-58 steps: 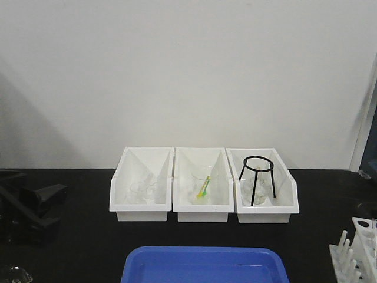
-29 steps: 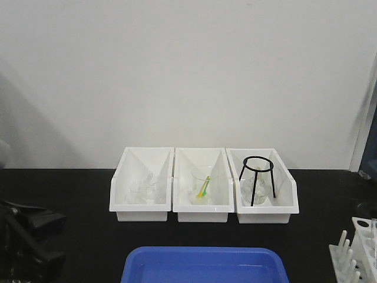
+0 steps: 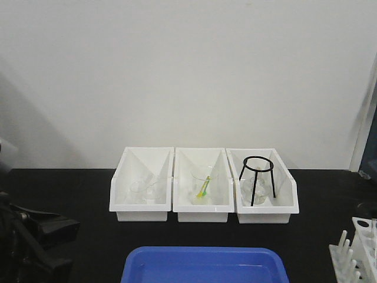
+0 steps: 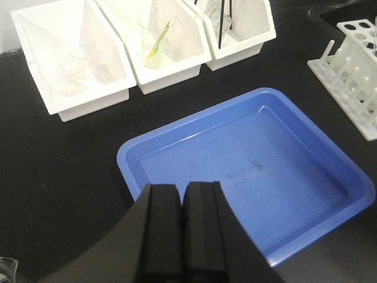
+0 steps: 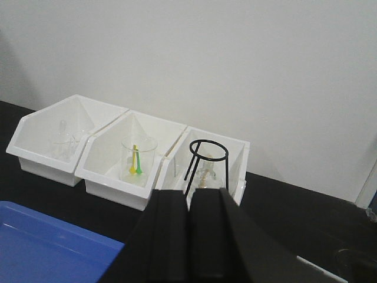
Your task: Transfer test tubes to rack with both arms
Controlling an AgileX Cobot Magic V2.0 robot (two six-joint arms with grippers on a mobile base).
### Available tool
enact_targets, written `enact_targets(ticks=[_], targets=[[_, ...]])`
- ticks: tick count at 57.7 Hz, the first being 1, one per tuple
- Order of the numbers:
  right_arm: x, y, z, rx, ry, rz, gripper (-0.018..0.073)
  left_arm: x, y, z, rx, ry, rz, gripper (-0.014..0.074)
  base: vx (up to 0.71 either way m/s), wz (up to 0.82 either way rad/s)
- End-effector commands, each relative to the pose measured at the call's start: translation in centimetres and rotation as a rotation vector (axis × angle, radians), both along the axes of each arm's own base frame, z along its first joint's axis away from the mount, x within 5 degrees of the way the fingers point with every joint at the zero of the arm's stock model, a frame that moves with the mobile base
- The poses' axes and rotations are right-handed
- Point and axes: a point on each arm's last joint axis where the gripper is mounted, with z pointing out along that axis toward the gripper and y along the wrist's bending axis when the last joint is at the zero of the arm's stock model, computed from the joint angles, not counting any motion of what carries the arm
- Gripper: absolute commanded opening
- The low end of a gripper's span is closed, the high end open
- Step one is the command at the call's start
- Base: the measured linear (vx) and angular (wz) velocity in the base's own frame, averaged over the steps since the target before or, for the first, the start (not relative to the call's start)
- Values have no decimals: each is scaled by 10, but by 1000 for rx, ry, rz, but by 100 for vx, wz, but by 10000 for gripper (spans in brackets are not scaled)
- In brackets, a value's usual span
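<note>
The white rack (image 4: 349,63) stands right of the blue tray, its pegs toward the tray; in the front view the rack (image 3: 356,250) sits at the bottom right corner. A thin clear test tube (image 4: 373,28) seems to stand at its far edge. My left gripper (image 4: 182,190) is shut with nothing between its fingers, hanging to the left of the tray. The left arm (image 3: 36,237) shows as a black mass at the front view's lower left. My right gripper (image 5: 188,196) is also shut and empty, pointing at the right-hand bin.
A blue tray (image 3: 204,265) lies at the front centre. Behind it stand three white bins (image 3: 204,184) holding glassware, a beaker with green and yellow sticks (image 5: 137,158), and a black wire tripod (image 5: 206,158). A clear glass rim (image 4: 5,266) shows at the left wrist view's lower left.
The left arm has shifted lower in the front view and further right, toward the blue tray. Bins, tray and rack have not moved.
</note>
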Motion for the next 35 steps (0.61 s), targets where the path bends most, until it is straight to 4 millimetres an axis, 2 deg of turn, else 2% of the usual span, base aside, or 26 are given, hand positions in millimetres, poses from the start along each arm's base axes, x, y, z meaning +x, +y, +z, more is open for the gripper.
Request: enact_targets(ticks=[1, 23, 30, 35], targets=[[-1, 0, 13, 18, -46, -11, -8, -3, 0, 22, -83, -106, -20, -20, 0, 0], [-1, 0, 13, 18, -46, -11, -8, 1, 3, 24, -22, -170, -13, -20, 0, 0], [-1, 0, 13, 18, -46, -11, -8, 7, 13, 25, -3, -250, 14, -20, 0, 0], [-1, 0, 13, 18, -46, -11, -8, 8, 27, 12, -42, -310, 57, -20, 0, 0]])
